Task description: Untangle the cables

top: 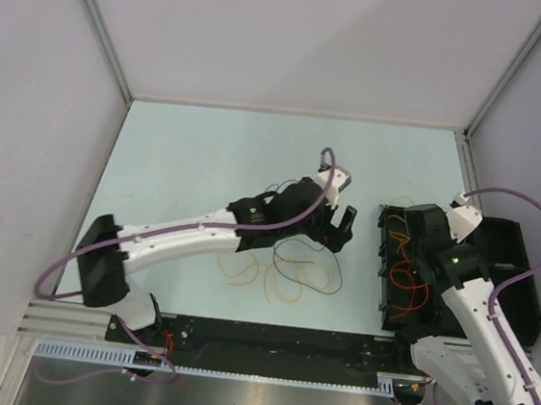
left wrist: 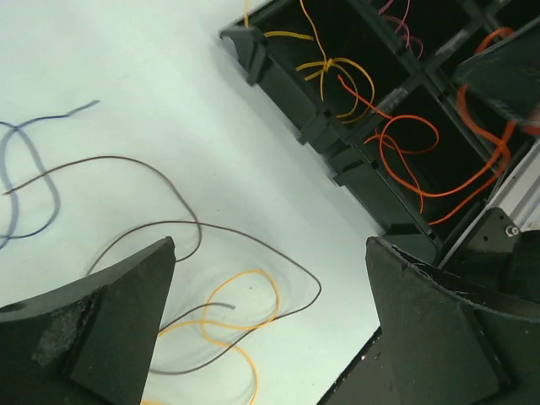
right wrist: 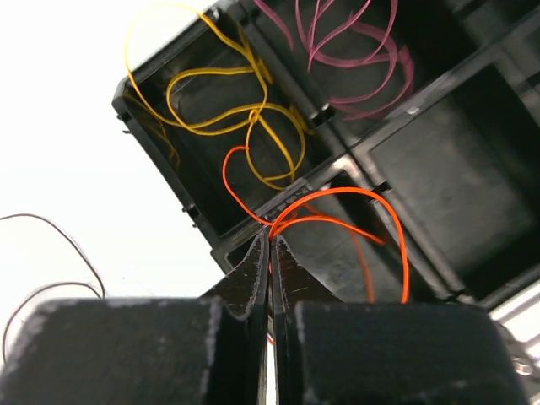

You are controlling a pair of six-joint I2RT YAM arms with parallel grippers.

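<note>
Loose cables lie on the pale table: yellow loops, a thin dark cable and, in the left wrist view, a blue one, a brown one and a yellow loop. My left gripper is open and empty above them, its jaws wide apart. My right gripper is over the black compartment tray. It is shut on an orange-red cable that loops into a compartment.
The tray stands at the right, and its compartments hold yellow cables, pink cables and orange ones. Grey walls enclose the table on three sides. A black rail runs along the near edge.
</note>
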